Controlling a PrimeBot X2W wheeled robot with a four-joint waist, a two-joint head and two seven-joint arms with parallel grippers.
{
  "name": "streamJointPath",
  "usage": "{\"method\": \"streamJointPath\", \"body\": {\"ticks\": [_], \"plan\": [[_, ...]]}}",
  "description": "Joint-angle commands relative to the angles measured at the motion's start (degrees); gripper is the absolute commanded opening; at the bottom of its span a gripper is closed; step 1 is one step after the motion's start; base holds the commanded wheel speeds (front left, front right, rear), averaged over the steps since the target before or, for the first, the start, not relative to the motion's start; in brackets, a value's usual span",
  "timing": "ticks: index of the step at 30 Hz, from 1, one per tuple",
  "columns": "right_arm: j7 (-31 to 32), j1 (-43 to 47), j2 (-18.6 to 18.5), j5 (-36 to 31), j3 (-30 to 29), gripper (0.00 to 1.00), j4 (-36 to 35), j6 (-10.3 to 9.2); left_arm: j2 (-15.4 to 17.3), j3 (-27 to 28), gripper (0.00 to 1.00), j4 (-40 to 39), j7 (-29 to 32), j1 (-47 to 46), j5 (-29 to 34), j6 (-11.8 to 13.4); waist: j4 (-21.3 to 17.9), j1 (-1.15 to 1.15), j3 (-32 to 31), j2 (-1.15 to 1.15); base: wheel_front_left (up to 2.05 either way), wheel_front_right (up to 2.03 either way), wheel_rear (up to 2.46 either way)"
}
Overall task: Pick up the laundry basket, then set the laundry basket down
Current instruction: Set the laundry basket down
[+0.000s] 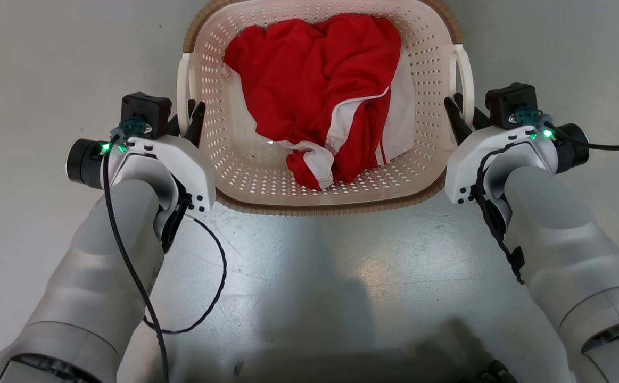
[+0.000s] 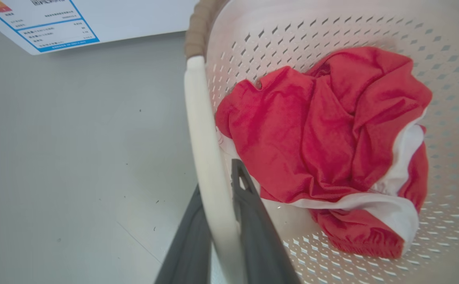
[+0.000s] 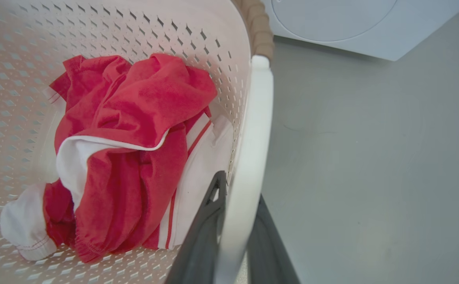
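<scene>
Both arms are on it now. The laundry basket [image 1: 431, 69] [image 2: 332, 31] [image 3: 95, 23] sits square between the two forearms over the grey floor [image 1: 309, 266]. Whether its base touches the floor, I can't tell. The left tool [image 1: 187, 119] [image 2: 217, 177] is pinching the left loop handle [image 1: 183, 85] [image 2: 201, 126]. One dark finger is inside the loop against the perforated wall, the other outside, and both are pressed to the white plastic. It's the same on the far side: the right tool [image 1: 466, 119] [image 3: 240, 187] is clamped on the right loop handle [image 1: 468, 80] [image 3: 253, 130], which runs up between its fingers. A crumpled red and white garment [image 1: 314, 80] [image 2: 312, 130] [image 3: 134, 118] lies in the bottom of the basket. Just beyond the brown rim stands a white machine with a round door [image 3: 351, 19].
</scene>
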Motion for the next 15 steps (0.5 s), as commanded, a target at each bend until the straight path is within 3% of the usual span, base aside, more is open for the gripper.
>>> {"method": "streamJointPath", "body": {"ticks": [1,12,13,14,15], "plan": [[-1.1,0.9,0.6,-1.3,0.4,0.00,-0.5,0.39,1.6,1.2,0.00,-0.8,-0.6,-0.9,1.3,-0.1,0.0,0.00,0.2,0.00,0.00,0.00,0.00],[-0.5,1.8,0.6,-3.6,-2.4,0.00,-2.3,0.39,0.9,3.5,0.00,-0.3,-0.6,-1.2,2.9,-0.7,0.4,0.00,1.3,0.00,0.00,0.00,0.00],[-0.4,1.8,0.6,-3.6,-3.1,0.10,-2.2,0.39,0.9,3.9,0.11,0.0,-0.6,-1.2,2.9,-0.5,0.4,0.00,1.4,0.00,0.00,0.00,0.00],[-0.3,1.8,0.6,-3.8,-3.7,0.49,-2.2,0.39,0.8,4.3,0.43,0.3,-0.6,-1.3,2.7,-0.3,0.3,0.00,1.4,0.00,0.00,0.00,0.00],[-0.1,1.7,0.6,-4.1,-4.4,1.00,-2.2,0.39,0.8,4.6,0.90,0.6,-0.6,-1.4,2.8,-0.2,0.3,0.00,1.5,0.00,0.00,0.00,0.00]]}}
